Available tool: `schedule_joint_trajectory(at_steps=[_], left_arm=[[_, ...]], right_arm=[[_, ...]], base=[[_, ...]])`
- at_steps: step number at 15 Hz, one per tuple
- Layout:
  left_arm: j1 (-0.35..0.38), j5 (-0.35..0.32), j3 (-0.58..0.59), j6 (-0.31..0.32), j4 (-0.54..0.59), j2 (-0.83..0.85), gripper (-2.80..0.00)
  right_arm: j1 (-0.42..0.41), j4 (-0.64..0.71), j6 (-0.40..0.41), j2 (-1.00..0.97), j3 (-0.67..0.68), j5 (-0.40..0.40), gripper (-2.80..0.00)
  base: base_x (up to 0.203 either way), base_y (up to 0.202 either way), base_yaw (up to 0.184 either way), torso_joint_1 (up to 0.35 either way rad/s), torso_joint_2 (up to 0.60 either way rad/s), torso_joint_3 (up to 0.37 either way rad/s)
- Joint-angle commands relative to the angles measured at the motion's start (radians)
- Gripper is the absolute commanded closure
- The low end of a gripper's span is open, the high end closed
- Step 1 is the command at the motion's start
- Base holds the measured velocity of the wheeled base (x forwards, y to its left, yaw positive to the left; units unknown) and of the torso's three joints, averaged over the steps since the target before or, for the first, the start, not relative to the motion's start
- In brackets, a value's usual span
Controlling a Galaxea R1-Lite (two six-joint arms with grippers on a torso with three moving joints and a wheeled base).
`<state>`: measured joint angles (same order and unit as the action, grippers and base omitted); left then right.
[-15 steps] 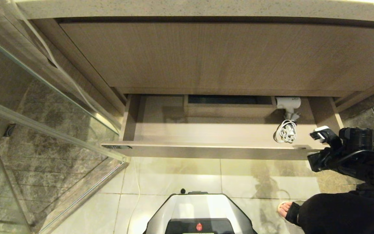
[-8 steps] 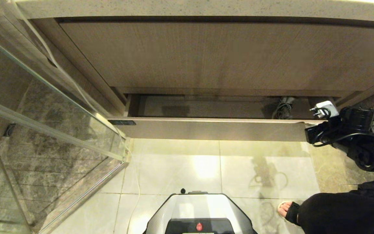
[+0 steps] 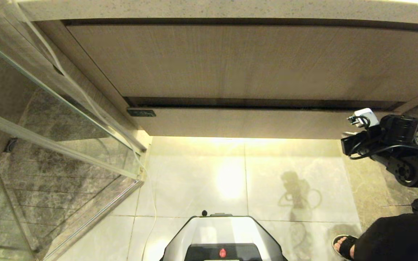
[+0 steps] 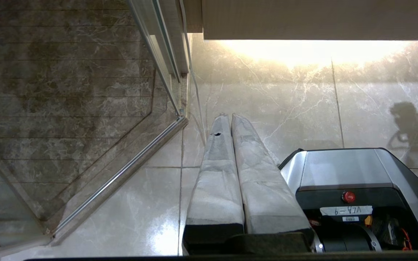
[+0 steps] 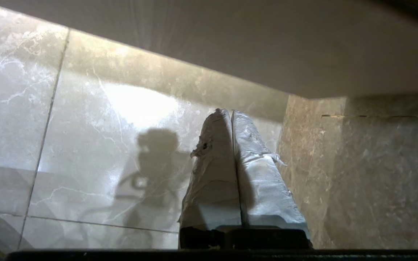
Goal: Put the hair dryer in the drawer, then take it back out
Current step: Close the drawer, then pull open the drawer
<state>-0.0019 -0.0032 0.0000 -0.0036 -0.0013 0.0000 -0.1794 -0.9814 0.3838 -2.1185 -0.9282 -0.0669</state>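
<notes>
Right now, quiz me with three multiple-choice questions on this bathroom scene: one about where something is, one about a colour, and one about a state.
1. Where is the right gripper?
A. By the right end of the drawer front
B. Over the glass panel
C. Above the countertop

2. What colour is the button on the robot base?
A. Green
B. Red
C. Blue

3. What state is the drawer in?
A. Pulled fully out
B. Removed and lying on the floor
C. Pushed in, only a thin dark gap above its front

Answers: 1 A, the head view shows the right arm at the drawer's right end. 2 B, a red button shows on the base in both the head and left wrist views. 3 C, no drawer interior shows and the hair dryer is out of sight.
</notes>
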Motion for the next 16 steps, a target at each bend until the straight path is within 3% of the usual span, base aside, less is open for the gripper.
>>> schedule_joint_trajectory(at_steps=[1, 6, 8, 11, 16], left_arm=[[-0.001, 0.000, 0.002, -0.001, 0.000, 0.000, 0.00], [0.000, 0.000, 0.000, 0.001, 0.000, 0.000, 0.00], [-0.001, 0.000, 0.001, 0.000, 0.000, 0.000, 0.00], [0.000, 0.000, 0.000, 0.001, 0.000, 0.000, 0.00], [0.000, 0.000, 0.001, 0.000, 0.000, 0.000, 0.00]], right_arm=[[-0.005, 0.000, 0.003, 0.003, -0.003, 0.002, 0.00], [-0.011, 0.176, 0.003, 0.128, 0.013, 0.002, 0.00], [-0.010, 0.323, 0.006, 0.232, 0.019, 0.012, 0.00], [-0.010, 0.626, 0.010, 0.541, 0.045, 0.039, 0.00], [-0.003, 1.000, 0.041, 1.096, 0.186, 0.051, 0.00]], base=[[0.000, 0.000, 0.000, 0.000, 0.00, 0.000], [0.000, 0.000, 0.000, 0.000, 0.00, 0.000], [0.000, 0.000, 0.000, 0.000, 0.00, 0.000], [0.000, 0.000, 0.000, 0.000, 0.00, 0.000], [0.000, 0.000, 0.000, 0.000, 0.00, 0.000]])
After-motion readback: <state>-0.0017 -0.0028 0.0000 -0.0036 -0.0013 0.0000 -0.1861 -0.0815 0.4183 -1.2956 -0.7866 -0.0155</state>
